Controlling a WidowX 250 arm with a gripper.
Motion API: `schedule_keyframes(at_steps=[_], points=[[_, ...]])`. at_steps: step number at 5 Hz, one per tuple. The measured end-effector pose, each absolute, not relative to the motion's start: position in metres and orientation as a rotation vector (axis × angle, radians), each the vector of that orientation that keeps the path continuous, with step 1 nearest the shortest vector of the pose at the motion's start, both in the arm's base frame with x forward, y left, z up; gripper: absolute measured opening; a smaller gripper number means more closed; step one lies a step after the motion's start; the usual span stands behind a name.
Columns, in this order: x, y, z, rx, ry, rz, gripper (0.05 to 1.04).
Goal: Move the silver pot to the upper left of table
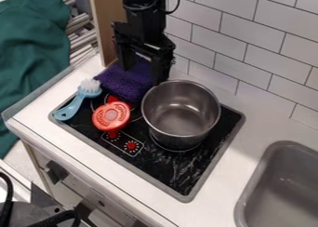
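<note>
The gripper (143, 76) hangs with its fingers spread apart above a purple cloth (120, 85). Just beside it, the silver pot (179, 114) stands upright on the black stovetop (162, 171). Farther out lie a red object (110, 116) and blue brush (72, 106); well apart, a gray sink (248, 193).

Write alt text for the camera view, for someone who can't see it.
An open black gripper hangs over a purple cloth, next to a silver pot on a toy stovetop; left of the pot sit a round red object and a blue brush.
</note>
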State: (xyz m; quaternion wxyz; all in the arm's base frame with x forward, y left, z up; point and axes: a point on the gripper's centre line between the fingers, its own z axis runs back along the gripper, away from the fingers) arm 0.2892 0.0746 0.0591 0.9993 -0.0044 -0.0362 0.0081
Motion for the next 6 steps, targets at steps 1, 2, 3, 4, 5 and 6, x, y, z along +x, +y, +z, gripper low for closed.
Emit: schedule_keyframes(at_steps=[1,2,3,4,5,6], points=[[0.284,0.072,0.047,-0.016,-0.057,0.014,1.011],[0.282,0.067,0.055,0.021,-0.281,0.02,1.011],[0.279,0.051,0.057,0.046,-0.351,-0.001,1.011],[0.282,0.015,0.063,0.048,-0.356,-0.043,1.011],[0.286,-0.023,0.056,0.034,-0.309,-0.122,1.011],[0.295,-0.041,0.051,0.026,-0.273,-0.154,1.011]])
